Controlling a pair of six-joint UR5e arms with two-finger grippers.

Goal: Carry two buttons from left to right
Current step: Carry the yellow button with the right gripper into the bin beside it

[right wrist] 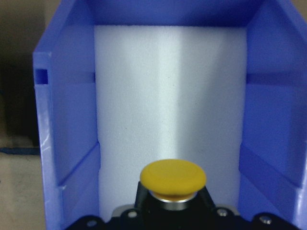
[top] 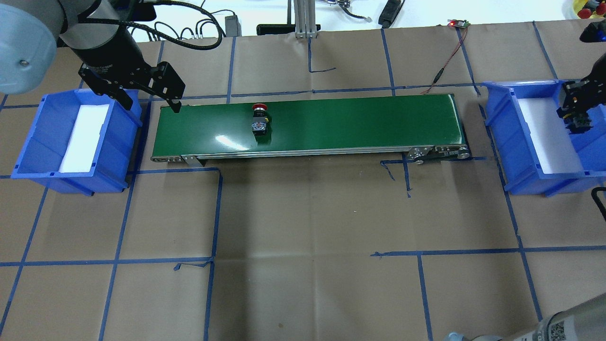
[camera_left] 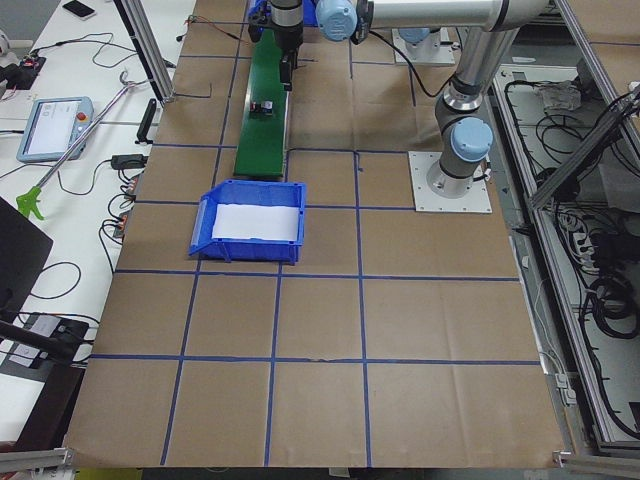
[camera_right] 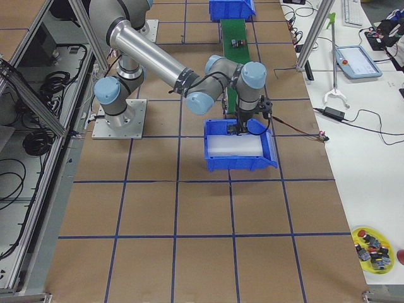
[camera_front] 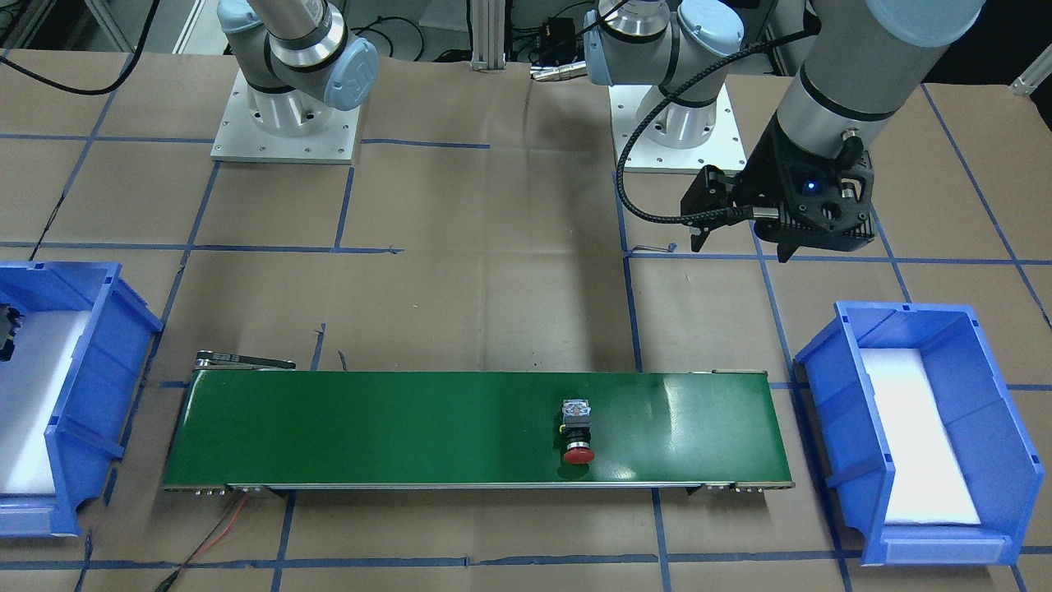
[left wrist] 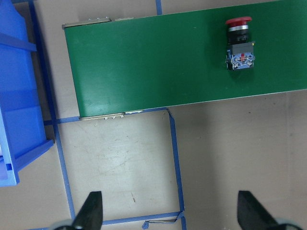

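Overhead exterior view put the red-capped button [top: 259, 119] on its side on the green conveyor belt [top: 360, 124], left of the belt's middle. Its cap lay near the belt's upper edge and its contact block pointed toward the lower edge, short of it. The belt to the button's right lay bare as far as the end roller.

The yellow-capped button [right wrist: 173, 179] sat pinched in the closed right gripper [top: 574, 112], at the right edge of that frame. It hung over the white foam floor of the blue bin at frame right [top: 497, 111], inside the bin's walls. It did not touch the foam.

The left gripper [left wrist: 170, 213] stood wide open with nothing between its fingers [left wrist: 91, 213]. It hung at the upper left of the overhead frame, between the belt's left end and the blue bin at frame left [top: 28, 158]. Its wrist view looked down on brown paper [left wrist: 120, 158] crossed by blue tape lines.
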